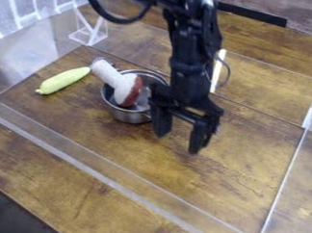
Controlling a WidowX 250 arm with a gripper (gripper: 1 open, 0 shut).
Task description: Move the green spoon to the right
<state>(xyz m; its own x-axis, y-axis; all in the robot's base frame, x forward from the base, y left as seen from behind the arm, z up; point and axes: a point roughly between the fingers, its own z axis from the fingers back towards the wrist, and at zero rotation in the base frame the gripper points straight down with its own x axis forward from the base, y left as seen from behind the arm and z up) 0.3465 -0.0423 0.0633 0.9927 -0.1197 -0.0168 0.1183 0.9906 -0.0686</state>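
Spoon untouched, hand empty.
The gripper [180,132] hangs wide open beside the pot [129,107]; the green spoon [62,80] lies beyond it near the table's [80,174] left edge, angled toward the far side.

The black arm [187,42] reaches down from the top of the view, wrist vertical, its gripper [179,132] pointing straight down just beside the metal pot [130,110]. Both fingers [200,135] are spread wide apart with nothing between them, tips just above the surface [182,187].
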